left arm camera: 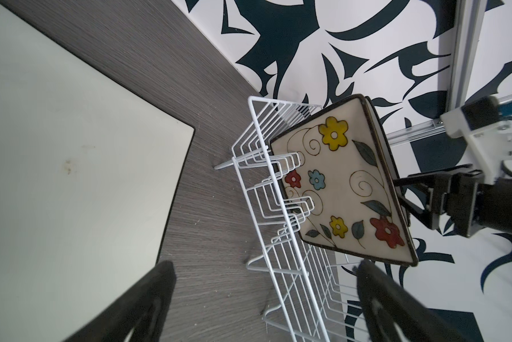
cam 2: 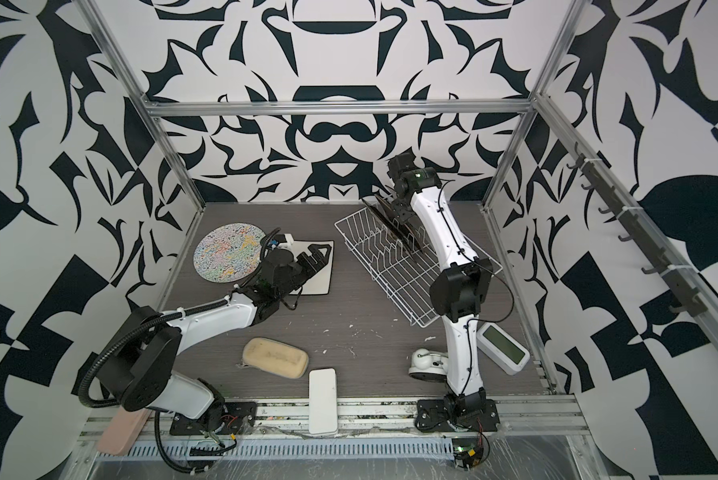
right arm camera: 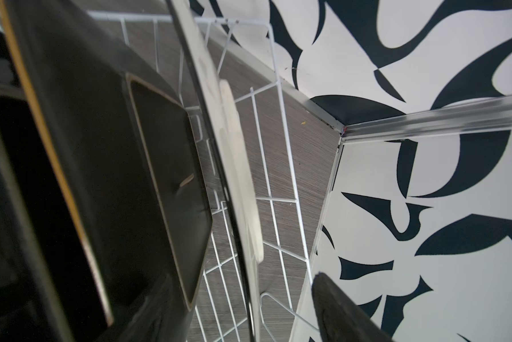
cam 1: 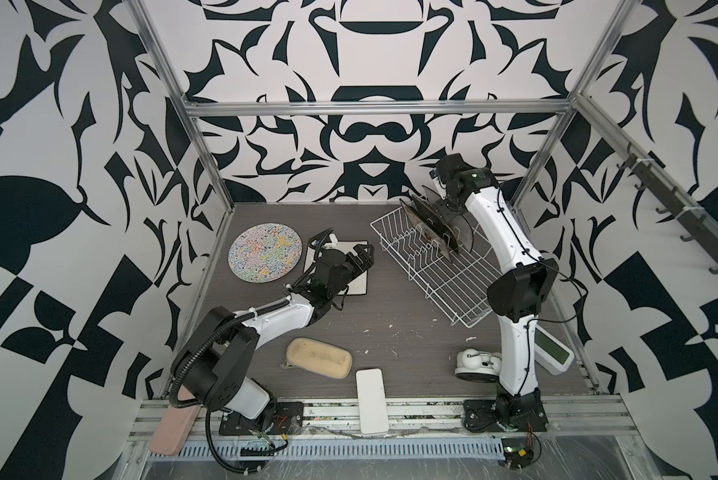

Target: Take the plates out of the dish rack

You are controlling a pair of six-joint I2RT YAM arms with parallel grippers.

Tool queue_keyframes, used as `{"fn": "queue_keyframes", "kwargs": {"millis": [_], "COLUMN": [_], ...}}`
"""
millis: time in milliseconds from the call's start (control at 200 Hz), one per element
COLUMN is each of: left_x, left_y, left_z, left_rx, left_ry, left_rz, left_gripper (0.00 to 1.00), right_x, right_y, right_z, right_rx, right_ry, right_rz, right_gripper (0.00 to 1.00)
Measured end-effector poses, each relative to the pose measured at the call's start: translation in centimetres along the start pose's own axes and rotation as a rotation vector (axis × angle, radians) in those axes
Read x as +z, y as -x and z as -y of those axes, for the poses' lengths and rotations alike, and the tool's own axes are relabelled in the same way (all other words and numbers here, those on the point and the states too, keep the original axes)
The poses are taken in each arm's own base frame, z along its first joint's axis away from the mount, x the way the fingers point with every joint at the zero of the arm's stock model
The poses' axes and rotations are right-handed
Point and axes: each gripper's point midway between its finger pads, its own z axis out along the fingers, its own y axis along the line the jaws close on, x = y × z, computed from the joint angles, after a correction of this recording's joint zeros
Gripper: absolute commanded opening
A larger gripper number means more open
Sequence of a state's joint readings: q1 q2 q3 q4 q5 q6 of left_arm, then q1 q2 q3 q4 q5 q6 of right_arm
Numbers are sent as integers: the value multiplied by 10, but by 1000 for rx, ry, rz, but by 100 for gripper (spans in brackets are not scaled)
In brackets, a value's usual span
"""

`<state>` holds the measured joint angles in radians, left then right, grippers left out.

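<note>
Right jaws astride the upright plates (left arm camera: 337, 183)

Your left end effector (cam 2: 318, 259), jaws spread, hangs over a white square plate (cam 2: 313, 287) lying flat beside the round plate (cam 2: 228, 253); your right end effector (cam 2: 401, 214) is at dark plates (cam 2: 384, 221) standing in the rack (cam 2: 394, 286).

The left arm (cam 1: 280, 316) and right arm (cam 1: 484, 216) share one build: glossy white shell links joined by rounded matte black joint housings, each bolted to a black base plate (cam 1: 473, 411). A black corrugated hose (cam 1: 268, 307) runs along the left arm; thin clipped black cables line the right, where a small green light (cam 2: 419, 175) glows. The left gripper (cam 1: 365, 254) has black angular fingers (left arm camera: 397, 311)
</note>
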<state>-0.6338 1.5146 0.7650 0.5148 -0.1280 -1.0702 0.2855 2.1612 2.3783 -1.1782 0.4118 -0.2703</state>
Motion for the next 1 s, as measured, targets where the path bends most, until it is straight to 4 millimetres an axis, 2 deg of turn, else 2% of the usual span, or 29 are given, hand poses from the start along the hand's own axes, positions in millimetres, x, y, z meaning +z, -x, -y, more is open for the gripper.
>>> {"fn": "queue_keyframes", "kwargs": {"millis": [130,370,625,760,920,1000], "left_x": [1,6,7,7,7,7], "left_y": [-2,-10,-13,-14,-15,-14], "left_z": [-1,-5,-6,-8,-11,-11], "left_rx": [-32,-60,-67,-65,-63,-64], "left_ry": [-17,-20,-21,-12,0,-2], "left_rz": [-4,-31,-44,-46,-50,-49], "left_gripper": [99,99,100,100,99,99], "right_x": [1,16,18,23,27,28], "right_y": [-3,-13,-14,-17,-21,-21], "right_z": [6,9,10,8,7,8], "right_rx": [-27,-66,-90,-114,-142,-141], "right_ry": [-24,-37,-42,-43,-52,-58], "right_rz": [-10,-52,-55,-68,-87,-88], "right_gripper": [69,68,57,50,32,31]}}
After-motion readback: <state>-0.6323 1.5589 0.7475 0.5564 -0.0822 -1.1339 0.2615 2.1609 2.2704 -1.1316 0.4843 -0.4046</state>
